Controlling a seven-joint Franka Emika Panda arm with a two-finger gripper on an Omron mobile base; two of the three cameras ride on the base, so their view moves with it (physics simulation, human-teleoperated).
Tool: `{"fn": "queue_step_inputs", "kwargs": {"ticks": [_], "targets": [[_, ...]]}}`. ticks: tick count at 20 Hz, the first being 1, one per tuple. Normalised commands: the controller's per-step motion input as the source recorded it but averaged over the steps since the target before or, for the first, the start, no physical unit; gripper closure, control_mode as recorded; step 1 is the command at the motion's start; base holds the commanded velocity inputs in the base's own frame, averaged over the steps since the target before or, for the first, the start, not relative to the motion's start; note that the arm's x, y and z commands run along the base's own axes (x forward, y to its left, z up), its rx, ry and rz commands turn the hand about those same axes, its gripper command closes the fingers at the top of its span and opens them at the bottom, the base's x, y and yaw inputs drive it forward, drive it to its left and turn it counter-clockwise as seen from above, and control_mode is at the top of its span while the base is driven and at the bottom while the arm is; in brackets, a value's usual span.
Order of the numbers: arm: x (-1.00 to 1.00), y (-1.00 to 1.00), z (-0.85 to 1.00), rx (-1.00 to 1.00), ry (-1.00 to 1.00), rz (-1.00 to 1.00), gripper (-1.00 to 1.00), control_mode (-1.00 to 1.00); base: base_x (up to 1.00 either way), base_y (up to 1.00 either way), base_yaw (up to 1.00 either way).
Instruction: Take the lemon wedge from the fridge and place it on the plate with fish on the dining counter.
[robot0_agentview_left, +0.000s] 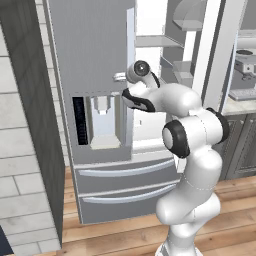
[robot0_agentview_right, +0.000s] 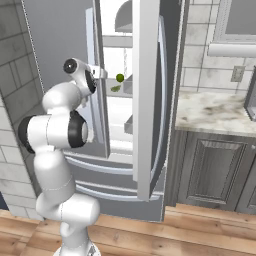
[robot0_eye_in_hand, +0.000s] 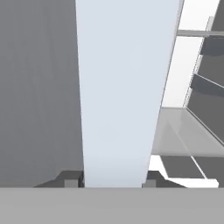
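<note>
Gripping the left door's pale handle (robot0_eye_in_hand: 120, 87), the gripper (robot0_eye_in_hand: 113, 181) is showing one dark fingertip on each side of that bar, clamped on it at the fridge (robot0_agentview_left: 95, 60). Its right door (robot0_agentview_right: 145, 90) is already standing wide open, and the lemon wedge (robot0_agentview_right: 115, 88) is lying on a shelf inside, just below a small round green fruit (robot0_agentview_right: 120, 77). From here the likeliest trouble is the fingers sliding along or off the smooth handle if the arm is pulling on a path that is not following the door's swing. A second worry is the elbow (robot0_agentview_left: 177, 137), which is sitting close to the fridge front and could be getting in the way of the door as it comes out. Reaching the wedge afterwards is also looking tight, since it is tiny and a stray touch could knock it or the green fruit off the shelf.
</note>
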Motion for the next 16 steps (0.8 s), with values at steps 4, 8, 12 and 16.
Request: {"fn": "queue_step_inputs", "kwargs": {"ticks": [4, 8, 12, 16], "targets": [[-0.54, 0.65, 0.2, 0.05, 0.0, 0.0, 1.0, -1.0, 0.0, 0.0, 0.0], [-0.8, 0.95, 0.35, 0.01, 0.0, -0.02, 1.0, -1.0, 0.0, 0.0, 0.0], [-0.84, 1.0, 0.43, 0.0, 0.01, -0.14, 1.0, -1.0, 0.0, 0.0, 0.0], [-0.76, 1.0, 0.37, 0.03, 0.09, -0.18, 1.0, -1.0, 0.0, 0.0, 0.0]]}}
